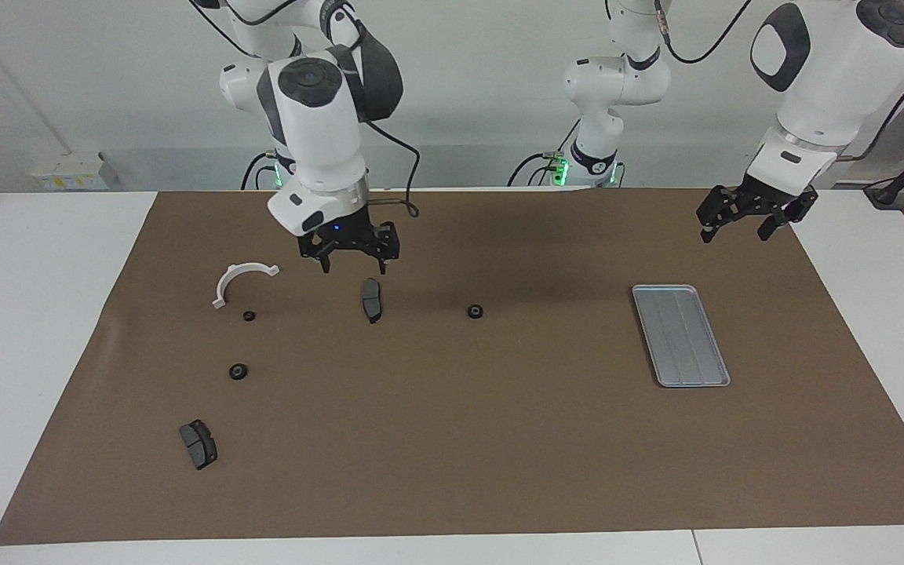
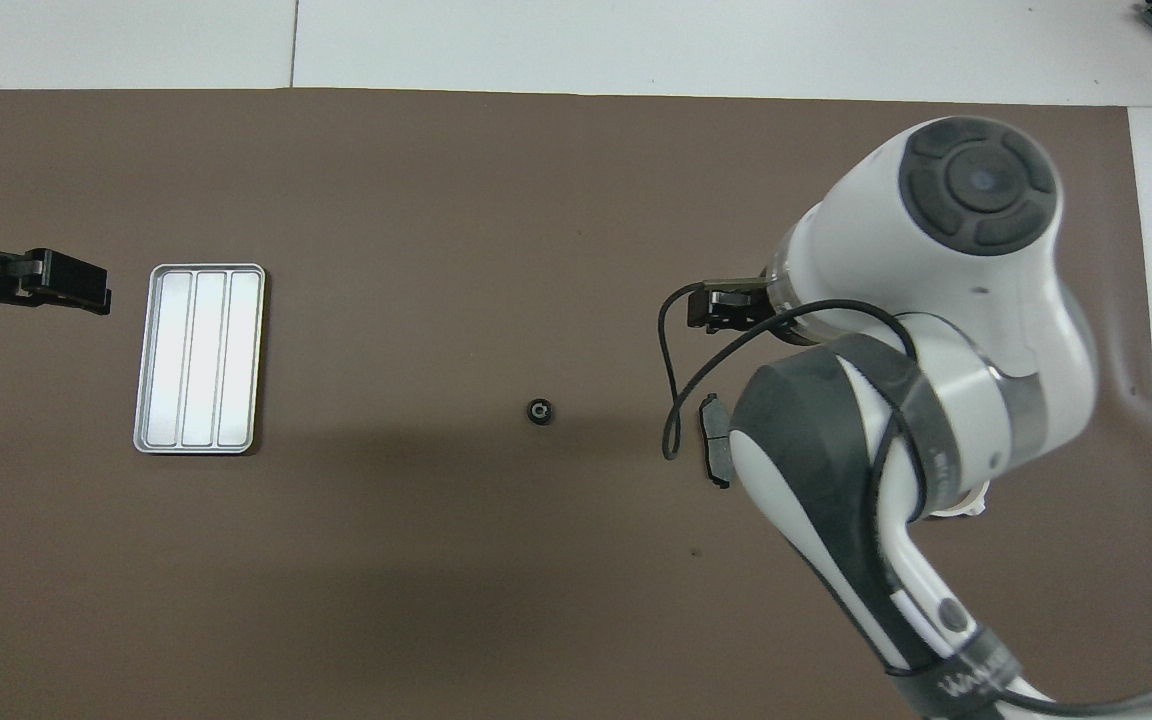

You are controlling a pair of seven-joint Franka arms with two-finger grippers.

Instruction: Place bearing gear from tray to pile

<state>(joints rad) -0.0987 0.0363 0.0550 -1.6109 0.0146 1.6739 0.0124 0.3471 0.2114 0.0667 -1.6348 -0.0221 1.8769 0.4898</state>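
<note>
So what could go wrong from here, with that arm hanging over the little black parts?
1. The right gripper moves open past the dark curved brake pad; coming down there it might take the pad, not a small black ring-shaped gear.
2. The flat silver-grey ribbed metal tray holds no gear, so the plan may not fit what lies on the table.
3. The right arm hides several parts from overhead.
The left gripper waits open near the tray.

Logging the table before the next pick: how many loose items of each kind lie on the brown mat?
Small black round bearing gears: 3
Dark grey curved brake pads: 2
White curved plastic bracket: 1
Silver-grey ribbed rectangular metal tray: 1
Total: 7
</note>
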